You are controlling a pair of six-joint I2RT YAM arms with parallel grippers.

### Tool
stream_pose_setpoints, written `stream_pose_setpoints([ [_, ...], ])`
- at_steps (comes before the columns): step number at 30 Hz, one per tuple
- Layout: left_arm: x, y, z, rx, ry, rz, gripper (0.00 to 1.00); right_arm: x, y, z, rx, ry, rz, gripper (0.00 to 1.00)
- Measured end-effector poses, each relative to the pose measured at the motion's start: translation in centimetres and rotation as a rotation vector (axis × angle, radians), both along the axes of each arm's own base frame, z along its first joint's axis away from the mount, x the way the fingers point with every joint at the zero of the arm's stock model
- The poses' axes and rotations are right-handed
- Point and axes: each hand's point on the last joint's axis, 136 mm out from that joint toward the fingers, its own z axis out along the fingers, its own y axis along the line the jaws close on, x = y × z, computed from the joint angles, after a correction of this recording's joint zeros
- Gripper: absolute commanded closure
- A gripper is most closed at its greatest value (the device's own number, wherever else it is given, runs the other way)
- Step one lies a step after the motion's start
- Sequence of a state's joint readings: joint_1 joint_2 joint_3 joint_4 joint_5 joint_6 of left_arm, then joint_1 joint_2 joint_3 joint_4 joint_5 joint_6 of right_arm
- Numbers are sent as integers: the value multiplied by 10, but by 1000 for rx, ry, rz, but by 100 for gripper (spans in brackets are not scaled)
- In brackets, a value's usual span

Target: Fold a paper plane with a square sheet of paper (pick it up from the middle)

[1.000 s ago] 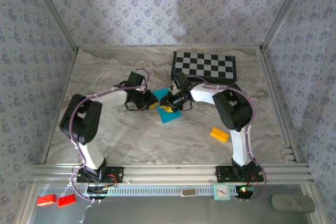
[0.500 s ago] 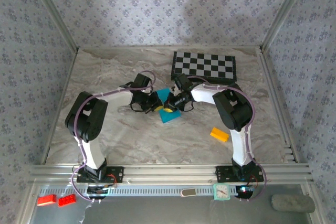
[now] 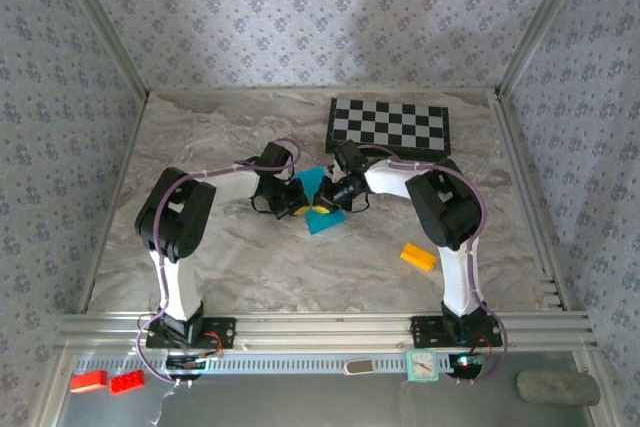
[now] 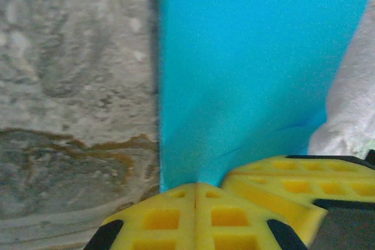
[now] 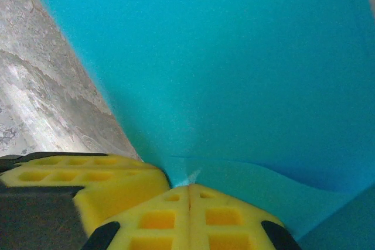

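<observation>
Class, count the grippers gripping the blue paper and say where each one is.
2. The left gripper is shut on the blue paper; the right gripper is shut on it close beside, to its right, just in front of the chessboard.

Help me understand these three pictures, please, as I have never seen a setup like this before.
This is a robot with two arms, the left arm and the right arm, bolted at the near edge of a marble-patterned table. The wide picture comes from a fixed camera above and behind them; the two close-ups come from a camera on each wrist. On the table are a chessboard and a small yellow-orange block. Between the arms is a blue paper sheet. The left end effector and the right end effector, each with yellow padded fingers, are both pinched shut on it, close beside each other.
</observation>
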State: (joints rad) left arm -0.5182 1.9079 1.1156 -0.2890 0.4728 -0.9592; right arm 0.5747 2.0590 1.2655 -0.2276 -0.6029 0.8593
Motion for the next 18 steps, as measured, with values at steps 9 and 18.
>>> stream_pose_setpoints([
  [9,1,4,-1,30,-6,3,100,2,1,2,18,-14,3,95],
  [18,1,5,-1,51,-36,-51,100,8,-9,21,43,-126,54,94],
])
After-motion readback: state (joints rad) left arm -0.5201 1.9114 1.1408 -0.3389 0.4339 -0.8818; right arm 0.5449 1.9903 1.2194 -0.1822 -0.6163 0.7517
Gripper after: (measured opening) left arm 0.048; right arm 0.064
